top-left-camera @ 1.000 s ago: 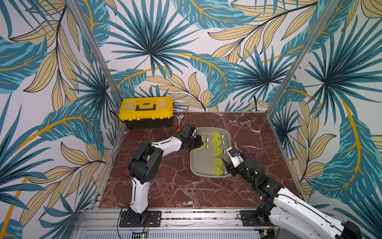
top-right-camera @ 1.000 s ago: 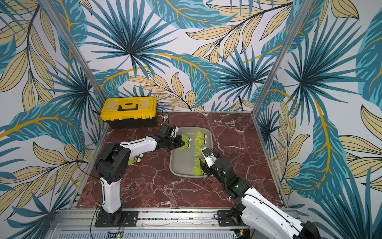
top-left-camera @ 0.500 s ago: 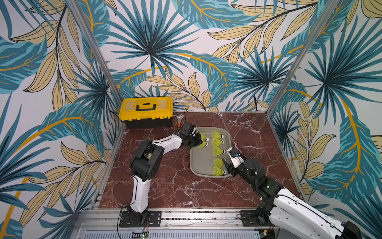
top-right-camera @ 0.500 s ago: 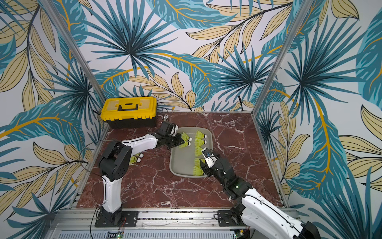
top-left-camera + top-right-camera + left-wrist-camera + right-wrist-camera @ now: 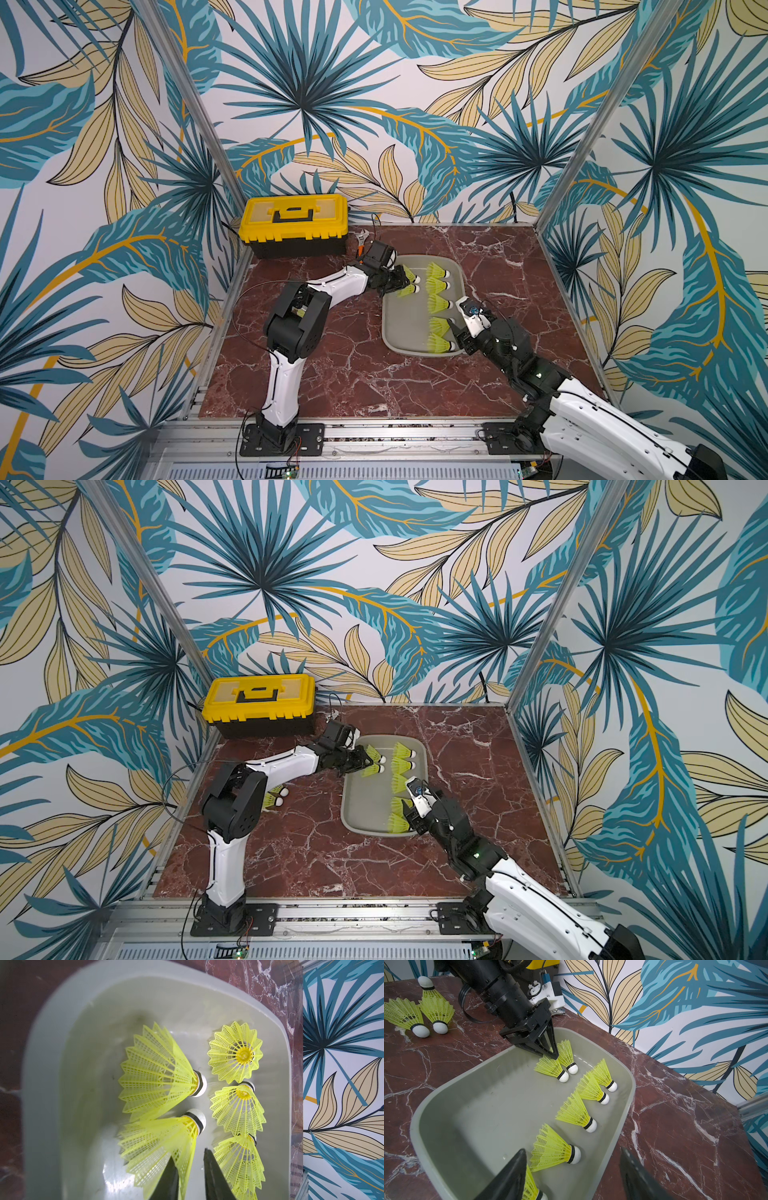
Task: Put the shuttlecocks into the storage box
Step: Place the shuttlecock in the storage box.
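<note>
Shuttlecocks (image 5: 577, 1113), neon yellow-green plastic skirted cones with white tips: seven lie in the shallow grey plastic storage box (image 5: 488, 1115). At least two loose shuttlecocks (image 5: 415, 1020) remain on the red-brown marble-pattern tabletop (image 5: 353, 374), so the task looks well past half done. Left gripper (image 5: 188, 1154) is over the box's far end, jaws slightly parted about one skirt; grip undetermined. Right gripper (image 5: 572, 1149) is spread wide, empty, over the near end. Yellow-lidded black toolbox (image 5: 295, 224) sits at the back; leaf-print walls (image 5: 291, 83) enclose the table.

No writing can be read here.
The yellow-lidded toolbox (image 5: 324, 216) behind the left gripper (image 5: 409, 281), the grey storage box (image 5: 403, 324) beneath it and the shuttlecocks (image 5: 574, 1113) just ahead of its tips show no legible letters, numbers, logos or labels. Any finer marks are too small or blurred to tell.
</note>
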`<state>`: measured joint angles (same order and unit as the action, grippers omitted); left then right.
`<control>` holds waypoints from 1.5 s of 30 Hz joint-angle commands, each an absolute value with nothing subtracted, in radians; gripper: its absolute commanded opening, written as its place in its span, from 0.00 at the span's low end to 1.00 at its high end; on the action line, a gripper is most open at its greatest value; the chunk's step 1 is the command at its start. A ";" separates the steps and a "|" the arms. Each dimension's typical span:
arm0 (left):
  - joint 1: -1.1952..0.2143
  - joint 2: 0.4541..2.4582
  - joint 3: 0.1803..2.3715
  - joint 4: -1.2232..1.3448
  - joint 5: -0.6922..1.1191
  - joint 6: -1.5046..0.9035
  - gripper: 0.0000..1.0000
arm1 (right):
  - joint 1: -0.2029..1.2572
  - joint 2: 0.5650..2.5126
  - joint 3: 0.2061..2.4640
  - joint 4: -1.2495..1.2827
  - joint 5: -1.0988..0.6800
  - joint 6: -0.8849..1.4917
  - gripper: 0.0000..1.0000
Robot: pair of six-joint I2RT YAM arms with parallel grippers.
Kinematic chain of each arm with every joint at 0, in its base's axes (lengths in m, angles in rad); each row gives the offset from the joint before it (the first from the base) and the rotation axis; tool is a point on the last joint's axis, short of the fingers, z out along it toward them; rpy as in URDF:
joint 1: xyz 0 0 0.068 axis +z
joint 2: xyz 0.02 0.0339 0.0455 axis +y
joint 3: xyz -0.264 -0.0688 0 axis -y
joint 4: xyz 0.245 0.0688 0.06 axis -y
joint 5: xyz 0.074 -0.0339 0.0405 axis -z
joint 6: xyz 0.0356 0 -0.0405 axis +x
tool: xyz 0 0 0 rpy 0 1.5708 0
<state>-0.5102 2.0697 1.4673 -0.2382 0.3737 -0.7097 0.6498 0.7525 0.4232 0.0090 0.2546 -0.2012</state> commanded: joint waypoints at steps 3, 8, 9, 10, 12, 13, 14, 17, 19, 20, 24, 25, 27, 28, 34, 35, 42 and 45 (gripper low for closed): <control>-0.503 2.067 1.514 -0.293 0.336 -0.682 0.24 | 0.654 0.746 0.403 0.005 0.268 -0.189 0.71; -0.503 2.057 1.514 -0.308 0.314 -0.673 0.25 | 0.653 0.744 0.403 0.006 0.268 -0.189 0.71; -0.502 2.055 1.515 -0.308 0.314 -0.671 0.25 | 0.654 0.745 0.403 0.006 0.268 -0.188 0.71; -0.500 2.054 1.516 -0.308 0.313 -0.671 0.25 | 0.654 0.745 0.404 0.006 0.268 -0.189 0.71; -0.501 2.049 1.517 -0.308 0.313 -0.668 0.27 | 0.654 0.746 0.403 0.007 0.268 -0.188 0.71; -0.500 2.048 1.519 -0.310 0.313 -0.667 0.28 | 0.654 0.746 0.403 0.006 0.268 -0.189 0.71; -0.500 2.046 1.520 -0.310 0.314 -0.664 0.28 | 0.655 0.746 0.402 0.006 0.269 -0.189 0.71; -0.497 2.041 1.523 -0.312 0.316 -0.660 0.28 | 0.654 0.746 0.402 0.006 0.270 -0.190 0.71; -0.496 2.036 1.526 -0.314 0.322 -0.659 0.29 | 0.654 0.746 0.402 0.006 0.270 -0.189 0.71; -0.495 2.034 1.527 -0.314 0.321 -0.657 0.29 | 0.655 0.746 0.402 0.006 0.270 -0.189 0.71; -0.490 2.026 1.532 -0.324 0.325 -0.651 0.31 | 0.654 0.746 0.400 0.006 0.272 -0.189 0.71; -0.489 2.024 1.534 -0.325 0.328 -0.649 0.32 | 0.654 0.746 0.400 0.006 0.272 -0.188 0.71; -0.488 2.017 1.533 -0.330 0.329 -0.644 0.33 | 0.655 0.746 0.400 0.006 0.272 -0.187 0.71; -0.487 2.013 1.532 -0.331 0.328 -0.643 0.34 | 0.654 0.746 0.400 0.006 0.273 -0.187 0.71; -0.484 1.981 1.525 -0.339 0.343 -0.631 0.36 | 0.654 0.747 0.399 0.008 0.273 -0.186 0.71; -0.483 1.972 1.522 -0.340 0.345 -0.629 0.36 | 0.654 0.748 0.399 0.008 0.273 -0.186 0.71; -0.466 1.845 1.454 -0.339 0.335 -0.624 0.39 | 0.654 0.747 0.399 0.015 0.281 -0.177 0.71; -0.446 1.760 1.406 -0.356 0.305 -0.613 0.39 | 0.654 0.746 0.403 0.018 0.288 -0.168 0.71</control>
<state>-0.4675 1.8435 1.4532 -0.3367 0.3325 -0.6361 0.6498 0.7525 0.4210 0.0093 0.2695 -0.1902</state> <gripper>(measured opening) 0.390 0.713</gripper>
